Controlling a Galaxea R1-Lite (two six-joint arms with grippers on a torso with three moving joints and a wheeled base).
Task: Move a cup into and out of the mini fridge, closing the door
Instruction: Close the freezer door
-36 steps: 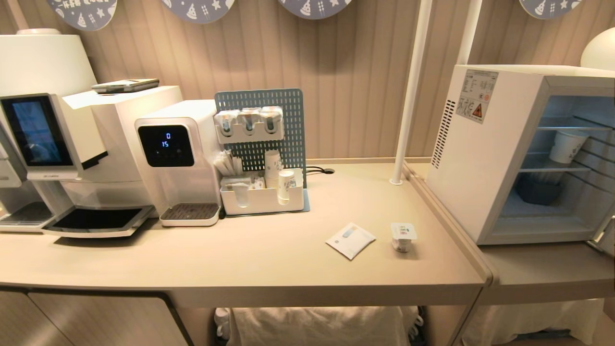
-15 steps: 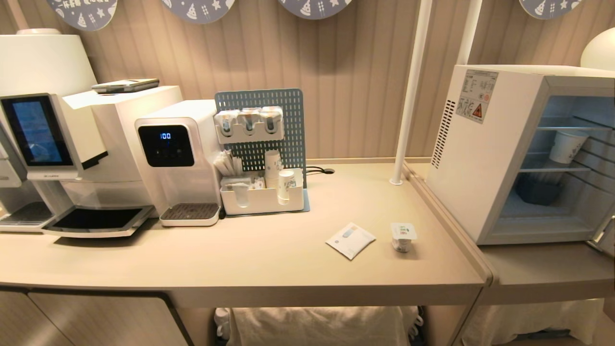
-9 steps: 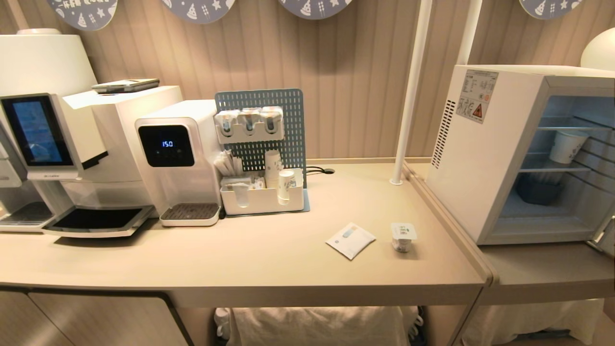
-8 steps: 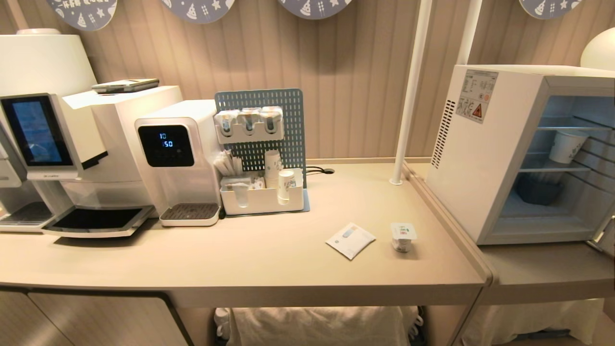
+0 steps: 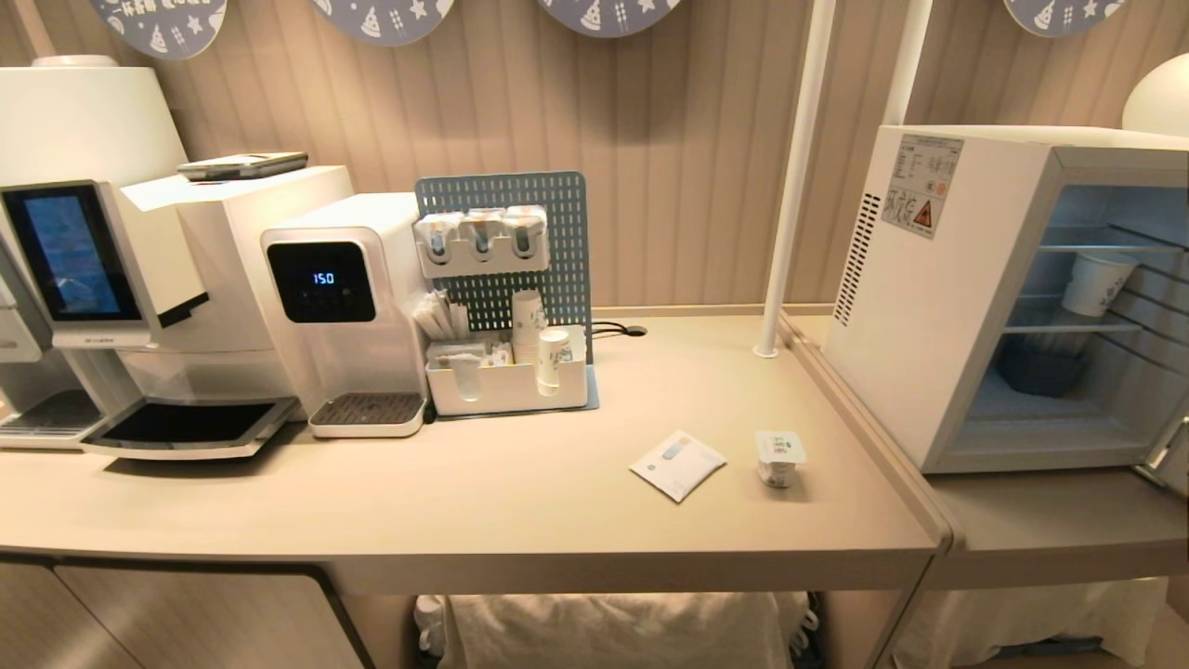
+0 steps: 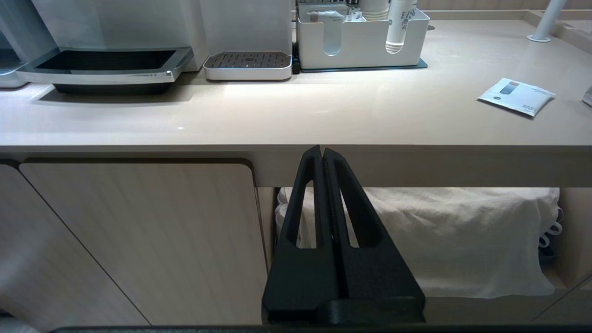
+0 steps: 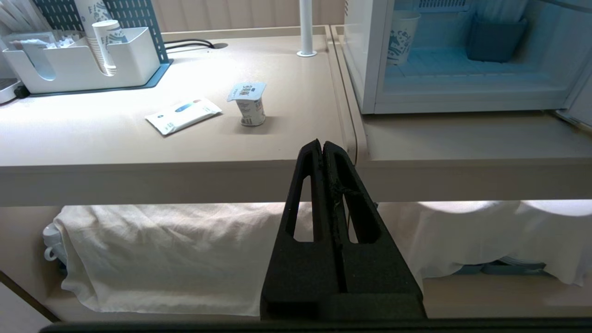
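The cup, a small white pot with a foil lid, stands upright on the beige counter just left of the mini fridge. The fridge is open, and only a sliver of its door shows at the right edge. Neither arm appears in the head view. My right gripper is shut and empty, low in front of the counter edge, with the cup beyond it and the fridge to the cup's right. My left gripper is shut and empty before the counter edge further left.
A flat white sachet lies left of the cup. A white organiser with paper cups, a water dispenser and a coffee machine line the back left. A white pole rises beside the fridge, which holds a paper cup and a blue bin.
Only the digits on the water dispenser's display differ. The cup, the sachet and the fridge have kept still in the head view.
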